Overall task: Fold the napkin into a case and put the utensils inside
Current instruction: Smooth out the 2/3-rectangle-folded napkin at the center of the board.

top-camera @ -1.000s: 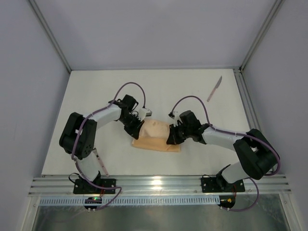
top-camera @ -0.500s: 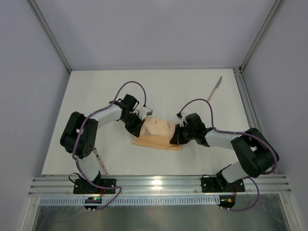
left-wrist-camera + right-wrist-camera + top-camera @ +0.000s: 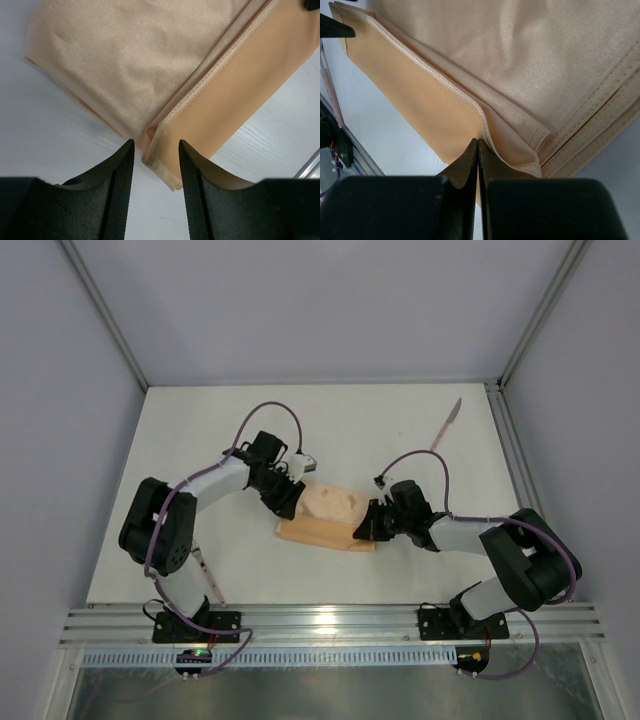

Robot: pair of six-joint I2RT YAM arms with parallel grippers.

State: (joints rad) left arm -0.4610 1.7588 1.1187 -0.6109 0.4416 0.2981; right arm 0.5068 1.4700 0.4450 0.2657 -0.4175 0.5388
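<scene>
The peach-orange napkin lies folded in layers on the table between my two arms. My left gripper is open at its left end; in the left wrist view the napkin's hemmed corner lies between the spread fingers, untouched. My right gripper is at the napkin's right end, shut on a hemmed edge of the napkin, with its fingertips pinched together. The knife lies at the far right of the table. The fork lies near the left arm's base.
The white table's raised metal frame runs along the right side, and a rail runs along the near edge. Grey walls enclose the back and sides.
The bunched upper layer of the napkin still lies between my grippers. My right gripper has dropped lower and shifted slightly right at the napkin's end. My left gripper has shifted slightly towards the back.
</scene>
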